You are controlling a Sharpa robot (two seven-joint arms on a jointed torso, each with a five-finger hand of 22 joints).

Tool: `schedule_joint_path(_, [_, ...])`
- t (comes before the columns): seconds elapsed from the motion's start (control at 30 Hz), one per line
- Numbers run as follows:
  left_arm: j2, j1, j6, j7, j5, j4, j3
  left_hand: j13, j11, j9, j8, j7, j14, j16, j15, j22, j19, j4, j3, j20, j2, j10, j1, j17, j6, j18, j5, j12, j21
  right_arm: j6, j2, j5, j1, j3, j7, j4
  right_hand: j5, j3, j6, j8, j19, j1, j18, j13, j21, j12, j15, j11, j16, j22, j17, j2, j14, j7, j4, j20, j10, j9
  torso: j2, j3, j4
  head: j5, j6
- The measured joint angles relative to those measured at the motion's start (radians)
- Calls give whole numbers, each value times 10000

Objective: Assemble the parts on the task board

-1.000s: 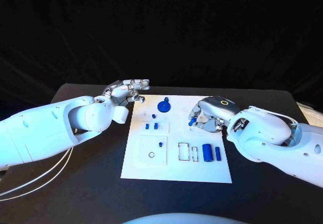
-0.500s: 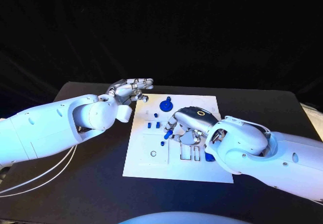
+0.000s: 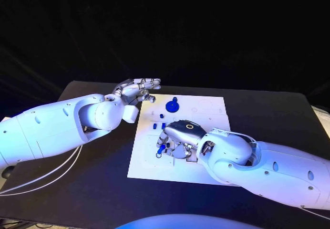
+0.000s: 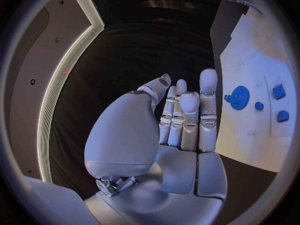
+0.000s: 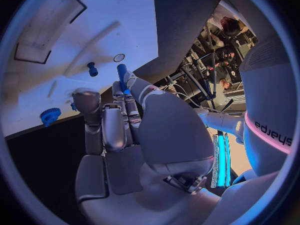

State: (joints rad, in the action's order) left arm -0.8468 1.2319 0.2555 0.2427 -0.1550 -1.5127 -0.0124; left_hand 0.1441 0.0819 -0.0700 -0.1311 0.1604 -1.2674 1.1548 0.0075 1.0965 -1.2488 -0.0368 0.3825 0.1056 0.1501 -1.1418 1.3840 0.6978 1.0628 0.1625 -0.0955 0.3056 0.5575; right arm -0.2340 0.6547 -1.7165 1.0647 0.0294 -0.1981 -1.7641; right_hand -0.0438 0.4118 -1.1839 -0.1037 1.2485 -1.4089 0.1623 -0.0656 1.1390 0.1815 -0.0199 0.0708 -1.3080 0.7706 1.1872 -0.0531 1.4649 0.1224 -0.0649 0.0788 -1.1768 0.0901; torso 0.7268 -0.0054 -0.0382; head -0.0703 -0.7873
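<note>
The right hand [image 3: 177,140] hangs low over the near-left part of the white rectangular task board [image 3: 213,107], pinching a small blue cylindrical peg [image 5: 122,77] at its fingertips, tip pointing toward a small round hole [image 5: 119,58] in the board, probably to seat it there. The peg sits just short of that hole. Farther off, a blue gear-shaped part [image 3: 172,107] lies on the board. Beyond the board's far-left corner, the left hand [image 3: 138,89] hovers above the black table [image 3: 275,109], fingers straight, holding nothing, seemingly kept clear.

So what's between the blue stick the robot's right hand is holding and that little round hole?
Nothing. In the right wrist view, only bare white task board lies between the blue peg in the right hand and the round hole.
</note>
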Motion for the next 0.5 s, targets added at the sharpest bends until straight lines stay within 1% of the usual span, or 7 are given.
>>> schedule_joint_path(0.13, [-1,0,-7,-6,0,0,0,0,0,0,0,0,0,0,0,0,0,0,0,0,0,0,0,0,0,0,0,0,0,125,-126,-83,-109,13,22,129,0,0,13,8,0,0,0,0,0,-21,0,0,0,-1,0,0,0,-12,0,0,0,-2,1,3,-7,-10,-28])
schedule_joint_path(0.27, [-6,0,-14,-13,1,0,0,-1,0,0,0,0,0,0,0,0,0,0,0,0,0,0,0,0,0,-1,0,0,0,235,-201,-165,-165,17,23,222,13,-1,15,16,0,0,0,2,0,-38,0,0,0,-1,0,0,0,-12,0,0,0,-10,3,3,3,-34,-51])
schedule_joint_path(0.43, [6,0,-22,-21,2,11,0,-2,0,0,0,0,0,0,0,1,0,0,0,0,0,0,0,0,0,0,0,0,0,330,-251,-239,-186,16,23,268,-27,51,17,38,0,0,0,9,0,-54,0,0,0,-11,0,0,0,-11,0,0,0,-5,4,2,12,-61,-87])
schedule_joint_path(0.5, [22,-1,-27,-24,4,22,0,-2,0,0,0,0,0,0,0,0,0,0,0,0,0,0,0,0,0,0,0,0,0,356,-263,-261,-186,8,23,280,-28,51,18,46,0,0,0,9,0,-57,0,0,0,-32,-11,0,0,-11,0,0,0,-3,4,0,12,-31,-105])
